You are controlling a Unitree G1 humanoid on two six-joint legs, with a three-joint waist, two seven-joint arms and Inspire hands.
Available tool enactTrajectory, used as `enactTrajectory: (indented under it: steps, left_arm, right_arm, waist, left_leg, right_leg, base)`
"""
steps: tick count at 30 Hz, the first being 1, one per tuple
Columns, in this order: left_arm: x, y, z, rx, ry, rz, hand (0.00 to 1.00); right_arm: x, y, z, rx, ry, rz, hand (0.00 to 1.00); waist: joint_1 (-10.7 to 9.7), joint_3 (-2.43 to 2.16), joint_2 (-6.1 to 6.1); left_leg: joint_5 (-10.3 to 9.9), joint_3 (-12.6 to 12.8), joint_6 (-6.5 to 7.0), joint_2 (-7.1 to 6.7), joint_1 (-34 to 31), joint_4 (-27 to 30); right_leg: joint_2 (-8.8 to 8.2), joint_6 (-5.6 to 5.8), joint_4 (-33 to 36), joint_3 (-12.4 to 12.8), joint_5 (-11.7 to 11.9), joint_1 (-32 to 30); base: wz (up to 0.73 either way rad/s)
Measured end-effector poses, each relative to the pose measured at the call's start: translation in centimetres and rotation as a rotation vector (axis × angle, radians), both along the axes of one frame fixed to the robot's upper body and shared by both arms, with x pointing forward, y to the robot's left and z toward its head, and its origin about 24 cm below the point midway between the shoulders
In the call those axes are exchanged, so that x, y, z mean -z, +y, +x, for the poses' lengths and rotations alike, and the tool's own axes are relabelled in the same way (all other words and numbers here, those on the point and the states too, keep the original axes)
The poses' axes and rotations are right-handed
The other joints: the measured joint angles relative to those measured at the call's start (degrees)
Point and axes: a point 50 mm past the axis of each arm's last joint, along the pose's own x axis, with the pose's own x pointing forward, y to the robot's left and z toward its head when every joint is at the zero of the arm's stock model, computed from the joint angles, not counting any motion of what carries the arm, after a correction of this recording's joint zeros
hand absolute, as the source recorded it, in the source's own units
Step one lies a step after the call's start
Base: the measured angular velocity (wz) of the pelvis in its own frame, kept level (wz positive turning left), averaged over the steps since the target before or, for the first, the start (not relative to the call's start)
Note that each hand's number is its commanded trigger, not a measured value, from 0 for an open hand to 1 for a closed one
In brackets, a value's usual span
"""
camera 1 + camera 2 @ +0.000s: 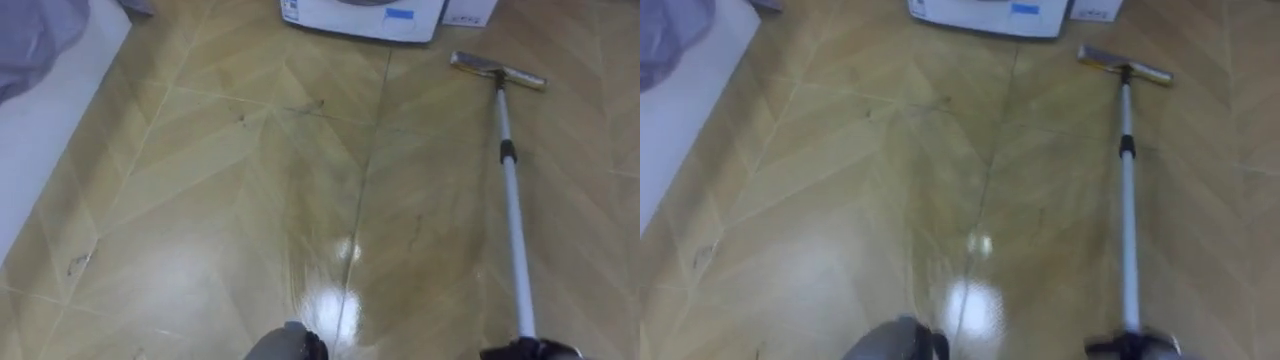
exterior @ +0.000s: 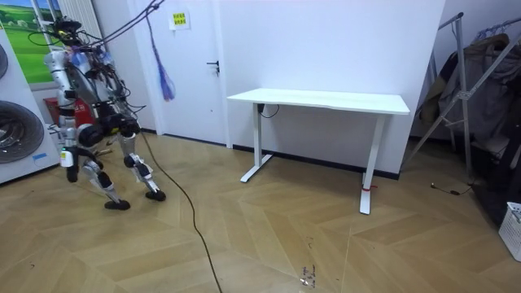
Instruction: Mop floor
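A mop lies out ahead of me on the wooden floor. Its flat head (image 1: 497, 70) rests on the boards at the upper right, close to a white appliance (image 1: 365, 15). The pale pole (image 1: 512, 200) runs straight back from it to the lower right edge. There my right hand (image 1: 530, 350) is wrapped around the pole's near end. My left hand (image 1: 287, 344) shows as a grey and black shape at the bottom centre, off the mop, with its fingers hidden. In the room view I stand bent forward, legs apart, in front of the washing machines (image 2: 16, 130).
A white box (image 1: 470, 12) stands beside the appliance. A white platform (image 1: 50, 120) with grey cloth (image 1: 35, 35) on it runs along the left. The room view's right holds a white desk (image 2: 321, 100) and a drying rack (image 2: 472, 89).
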Motion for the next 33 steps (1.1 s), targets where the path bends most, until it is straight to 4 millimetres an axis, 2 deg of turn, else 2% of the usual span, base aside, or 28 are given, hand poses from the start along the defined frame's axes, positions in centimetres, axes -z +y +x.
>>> enactTrajectory:
  steps: [2,3,4,5,6,7,8,9,10,12,14,16,17,18,20,24,26,28,33]
  left_arm:
    - [-0.2,0.0,1.3,0.015,-0.026,0.014,0.0]
    - [-0.2,0.0,1.4,0.016,-0.032,0.017,0.0]
    - [-0.1,-0.2,1.4,0.022,-0.031,0.022,0.0]
    - [0.0,-0.2,0.6,0.024,-0.01,0.026,0.0]
    - [0.1,-0.1,0.1,0.026,0.004,0.031,0.0]
    - [0.2,0.1,-0.8,0.022,0.037,0.042,0.0]
    - [0.4,0.2,-1.7,0.005,0.071,0.046,0.0]
    - [0.5,0.0,-2.2,0.001,0.088,0.042,0.0]
    - [0.7,-0.5,-2.7,-0.004,0.112,0.026,0.0]
    - [0.8,-0.6,-3.0,-0.015,0.13,0.012,0.0]
    - [0.8,-0.7,-2.8,-0.014,0.121,0.007,0.0]
    - [0.8,-0.7,-2.7,-0.015,0.116,0.004,0.0]
    - [0.7,-0.7,-2.7,-0.013,0.116,0.006,0.0]
    - [0.8,-0.6,-2.8,-0.014,0.12,0.014,0.0]
    - [0.8,-0.5,-3.1,-0.012,0.13,0.021,0.0]
    - [0.7,-0.2,-3.8,-0.031,0.148,0.03,0.0]
    - [0.7,0.1,-4.2,-0.032,0.167,0.042,0.0]
    - [0.6,0.4,-4.2,-0.023,0.17,0.052,0.0]
    - [0.3,1.6,-4.3,-0.04,0.17,0.064,0.0]
  right_arm:
    - [0.6,-0.4,-3.4,0.012,0.091,-0.027,1.0]
    - [0.7,-0.5,-4.2,0.015,0.113,-0.032,1.0]
    - [0.9,-0.5,-5.8,0.011,0.158,-0.037,1.0]
    - [1.2,-0.2,-7.5,-0.001,0.204,-0.038,1.0]
    - [1.4,0.1,-8.2,-0.007,0.225,-0.034,1.0]
    - [1.8,1.0,-9.8,-0.021,0.268,-0.011,1.0]
    - [2.1,1.8,-11.0,-0.026,0.299,0.015,1.0]
    - [2.2,1.9,-11.6,-0.031,0.313,0.028,1.0]
    - [2.2,2.0,-12.3,-0.034,0.33,0.045,1.0]
    - [2.3,2.3,-12.6,-0.058,0.343,0.064,1.0]
    - [2.3,2.4,-12.9,-0.077,0.356,0.083,1.0]
    - [2.3,2.4,-12.9,-0.098,0.363,0.083,1.0]
    - [2.3,2.5,-13.0,-0.114,0.372,0.087,1.0]
    - [2.4,2.7,-12.9,-0.128,0.379,0.097,1.0]
    - [2.4,2.8,-12.9,-0.131,0.381,0.115,1.0]
    - [2.4,2.9,-13.0,-0.139,0.392,0.138,1.0]
    - [2.5,3.0,-12.5,-0.158,0.387,0.137,1.0]
    - [2.5,3.0,-12.3,-0.18,0.379,0.14,1.0]
    - [2.6,3.5,-12.3,-0.199,0.384,0.168,1.0]
  waist:
    - [-0.51,-0.16,1.77]
    - [-0.65,-0.15,2.16]
    - [-0.99,-0.36,2.77]
    - [-1.8,-0.44,2.68]
    - [-2.16,-0.58,2.76]
    - [-3.26,-0.92,2.24]
    - [-4.36,-0.85,1.53]
    - [-4.85,-1.04,1.59]
    - [-4.98,-1.25,1.97]
    - [-5.17,-1.11,1.43]
    - [-5.61,-0.96,0.33]
    - [-6.4,-0.89,0.06]
    - [-6.56,-0.83,0.16]
    - [-6.7,-0.89,-0.26]
    - [-6.93,-0.88,-0.63]
    - [-7.3,-0.94,-1.48]
    - [-7.62,-0.83,-1.93]
    - [-7.74,-0.68,-2.19]
    - [-7.79,-0.74,-2.66]
  left_leg:
    - [-0.7,-0.18,0.39,-0.48,2.13,-2.3]
    - [-0.71,-0.17,0.41,-0.5,2.79,-3.32]
    - [-0.7,-0.21,0.42,-0.48,4.35,-5.47]
    - [-0.46,-0.35,0.03,-0.43,6.35,-7.77]
    - [-0.38,-0.49,-0.14,-0.38,7.38,-8.67]
    - [-0.43,-0.56,-0.78,-0.37,9.62,-10.22]
    - [-0.94,-0.84,-1.75,-0.19,11.68,-11.05]
    - [-1.24,-1.3,-2.33,0.09,12.54,-11.36]
    - [-1.77,-1.78,-3.34,1.12,14.3,-12.12]
    - [-2.35,-1.94,-4.43,2.07,16.75,-13.08]
    - [-3.02,-1.89,-5.7,3.0,19.83,-14.14]
    - [-3.26,-2.02,-6.39,3.68,22.28,-15.11]
    - [-3.23,-2.59,-6.84,3.88,23.77,-15.54]
    - [-2.7,-3.53,-7.67,3.81,25.23,-16.95]
    - [-1.84,-3.84,-8.48,3.8,27.78,-19.8]
    - [0.83,-3.65,-9.1,3.82,33.27,-26.45]
    - [2.02,-3.7,-9.36,3.93,35.96,-29.86]
    - [2.55,-3.71,-9.52,4.09,37.77,-31.46]
    - [2.76,-3.71,-9.78,4.98,42.13,-34.98]
  right_leg:
    - [0.0,0.24,0.37,1.07,0.78,-3.72]
    - [-0.04,0.22,-0.36,1.15,0.79,-5.01]
    - [-0.14,0.17,-3.12,1.19,0.89,-7.09]
    - [-0.09,-0.45,-7.98,1.21,1.51,-8.18]
    - [-0.07,-0.82,-10.95,1.05,2.16,-8.15]
    - [-0.04,-1.31,-17.68,0.72,5.11,-7.58]
    - [0.44,-1.33,-20.79,0.19,10.67,-6.55]
    - [1.04,-1.66,-21.34,-0.04,10.73,-5.64]
    - [2.41,-2.28,-23.03,-0.55,10.65,-3.62]
    - [3.29,-3.35,-23.63,-1.11,9.94,-1.43]
    - [3.89,-4.29,-23.65,-1.34,8.51,0.98]
    - [4.36,-4.95,-24.41,-1.94,7.77,3.63]
    - [5.1,-5.22,-25.72,-2.08,7.74,5.35]
    - [5.44,-5.52,-26.95,-2.12,7.83,6.94]
    - [5.89,-5.8,-29.04,-2.19,8.21,9.01]
    - [6.53,-6.03,-34.06,-2.28,9.5,13.58]
    - [7.18,-6.17,-36.64,-2.15,10.3,15.77]
    - [7.61,-6.15,-38.21,-2.06,10.66,17.59]
    - [9.13,-6.23,-41.8,-1.65,11.57,21.62]
  base:
    - [0.0]
    - [-0.1]
    - [-0.15]
    - [-0.12]
    - [0.0]
    - [0.05]
    - [0.06]
    - [-0.09]
    - [-0.19]
    - [-0.15]
    - [-0.05]
    - [0.02]
    - [0.0]
    - [0.0]
    - [0.0]
    - [-0.01]
    - [-0.09]
    - [-0.05]
    - [-0.09]
